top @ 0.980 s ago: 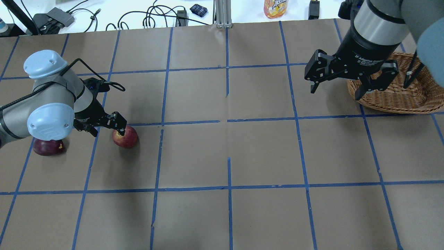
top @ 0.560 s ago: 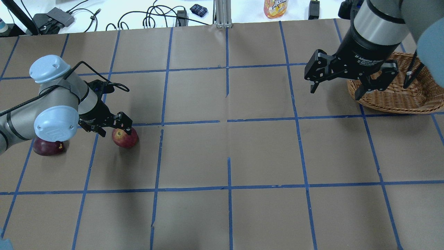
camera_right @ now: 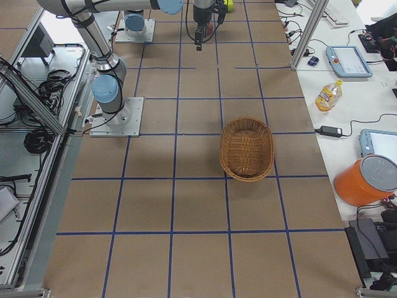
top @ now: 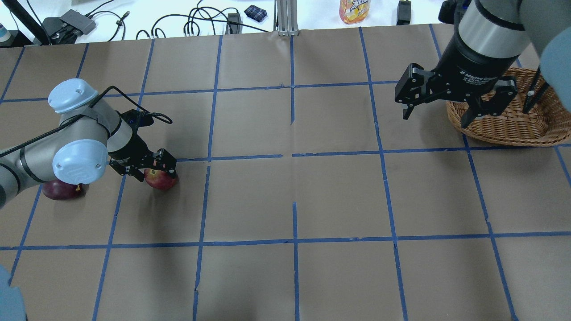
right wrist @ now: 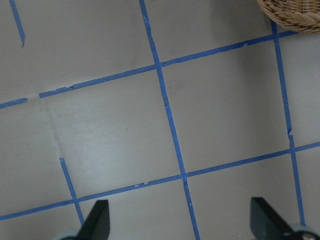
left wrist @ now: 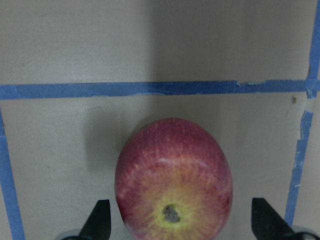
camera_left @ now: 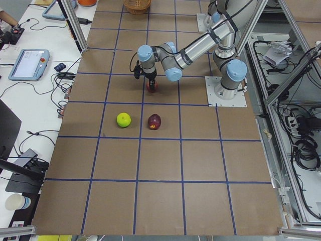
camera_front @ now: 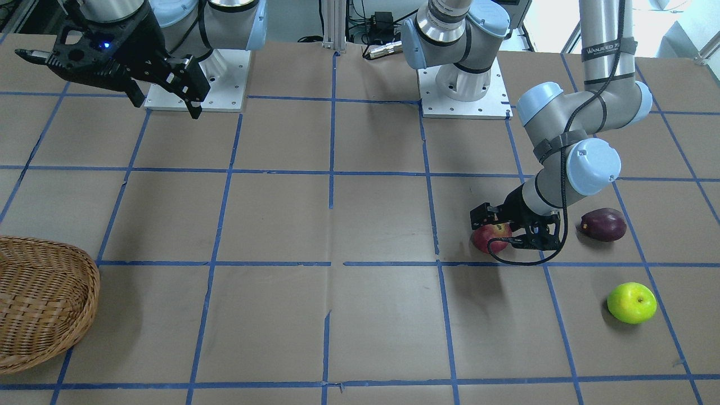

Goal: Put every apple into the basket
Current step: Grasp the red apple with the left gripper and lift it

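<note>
The red apple (top: 161,179) lies on the table, stem patch up in the left wrist view (left wrist: 173,180). My left gripper (top: 156,170) is open and low over it, one finger on each side of it (camera_front: 490,236). The dark maroon apple (top: 55,191) lies partly under my left arm, and shows whole in the front view (camera_front: 603,224). The yellow-green apple (camera_front: 631,302) lies near it, out of the overhead view. My right gripper (top: 436,117) is open and empty, held high beside the wicker basket (top: 513,127). The basket (camera_right: 247,149) holds nothing.
The table is brown paper with a blue tape grid. Cables, a juice bottle (top: 354,10) and small devices lie beyond the far edge. The arm bases (camera_front: 466,95) stand on white plates on the robot's side. Only the basket's rim (right wrist: 295,12) shows in the right wrist view.
My left gripper has moved right and down, so its open fingers now straddle the red apple. My right gripper has barely shifted.
</note>
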`<state>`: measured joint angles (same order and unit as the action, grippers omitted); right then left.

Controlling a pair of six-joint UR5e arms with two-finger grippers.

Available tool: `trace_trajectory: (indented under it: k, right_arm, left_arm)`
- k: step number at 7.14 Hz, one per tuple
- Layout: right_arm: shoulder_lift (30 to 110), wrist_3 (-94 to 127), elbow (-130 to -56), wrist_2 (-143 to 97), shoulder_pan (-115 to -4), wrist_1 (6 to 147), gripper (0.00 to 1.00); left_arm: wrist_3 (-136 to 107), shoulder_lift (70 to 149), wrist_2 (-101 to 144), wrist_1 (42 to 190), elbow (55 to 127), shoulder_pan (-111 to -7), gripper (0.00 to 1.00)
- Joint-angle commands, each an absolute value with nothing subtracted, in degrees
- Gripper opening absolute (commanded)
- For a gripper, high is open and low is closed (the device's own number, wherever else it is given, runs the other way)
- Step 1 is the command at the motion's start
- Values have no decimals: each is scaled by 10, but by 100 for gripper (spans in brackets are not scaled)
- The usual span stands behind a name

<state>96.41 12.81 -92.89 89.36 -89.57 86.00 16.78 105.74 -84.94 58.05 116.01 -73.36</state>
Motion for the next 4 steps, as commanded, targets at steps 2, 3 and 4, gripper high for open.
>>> trace_trajectory:
  k: [2, 3, 4]
  right_arm:
    - [965, 131, -929, 895, -896, 857, 100]
    - [964, 129, -929, 894, -896, 860, 100]
    - [964, 131, -929, 892, -896, 860, 100]
  left_arm:
    - [163, 1071, -847, 552, 1151, -734, 31]
    - [132, 1057, -846, 559, 1132, -748, 30]
    - [81, 1049, -805, 588, 1102, -761, 30]
